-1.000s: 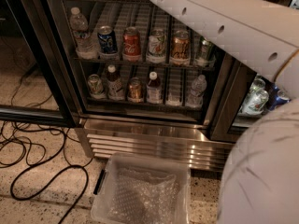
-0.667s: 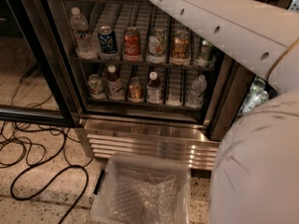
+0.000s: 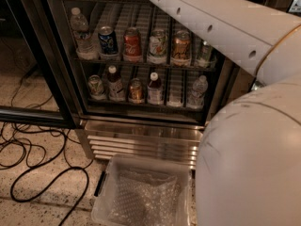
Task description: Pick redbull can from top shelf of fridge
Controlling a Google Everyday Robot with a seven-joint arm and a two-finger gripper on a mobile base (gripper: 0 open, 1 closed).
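Stainless-steel fridge [image 3: 141, 136]: slatted base smooth, dull sheen. Clear plastic bin [image 3: 109, 174]: glossy. White robot arm [image 3: 221, 27]: smooth matt shell. Pincer out of view.

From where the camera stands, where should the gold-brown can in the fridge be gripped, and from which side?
Grip the gold-brown can across its round body, coming from the front: it stands upright with drinks close on both sides. The tool is out of view, past the top edge.

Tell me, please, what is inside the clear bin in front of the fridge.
Crumpled bubble wrap fills the clear bin; nothing else shows. The robot's white body is just right of the bin. The gripper is out of view, beyond the top edge where the arm leads.
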